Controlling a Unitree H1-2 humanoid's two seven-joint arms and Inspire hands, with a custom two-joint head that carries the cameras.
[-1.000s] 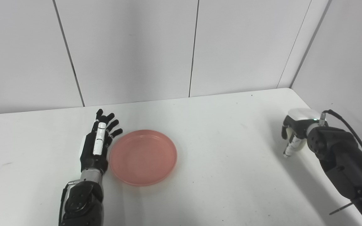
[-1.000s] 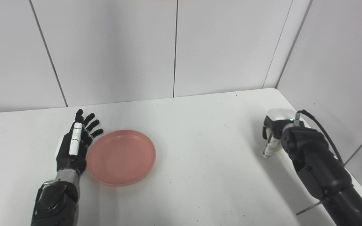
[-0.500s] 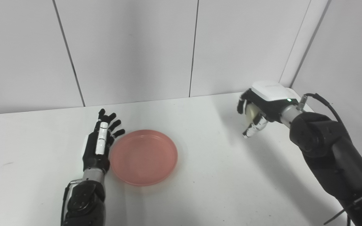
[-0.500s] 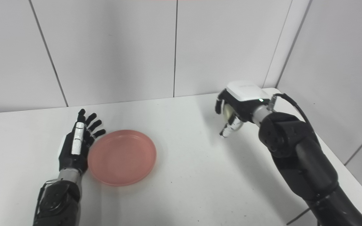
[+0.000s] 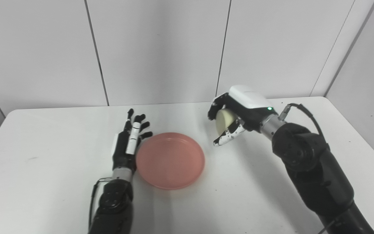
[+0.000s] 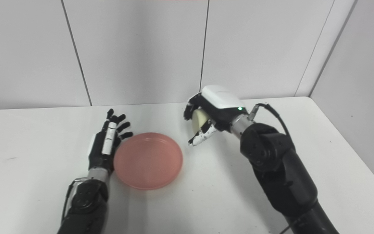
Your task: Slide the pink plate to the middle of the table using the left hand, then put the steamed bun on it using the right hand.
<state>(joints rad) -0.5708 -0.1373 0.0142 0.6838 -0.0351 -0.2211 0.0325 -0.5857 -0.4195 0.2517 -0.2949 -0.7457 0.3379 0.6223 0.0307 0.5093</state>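
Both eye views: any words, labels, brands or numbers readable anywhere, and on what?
None can be read.
The plate, bun, table and wall panels are all plain.
The right hand bears only a lit green dot, no lettering; the left hand has a blank white strip.

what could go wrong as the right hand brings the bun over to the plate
The right hand holds the steamed bun above the table, right of the pink plate; letting go early could drop it on the table. The left hand, open against the plate's left rim, might nudge the plate during placement.
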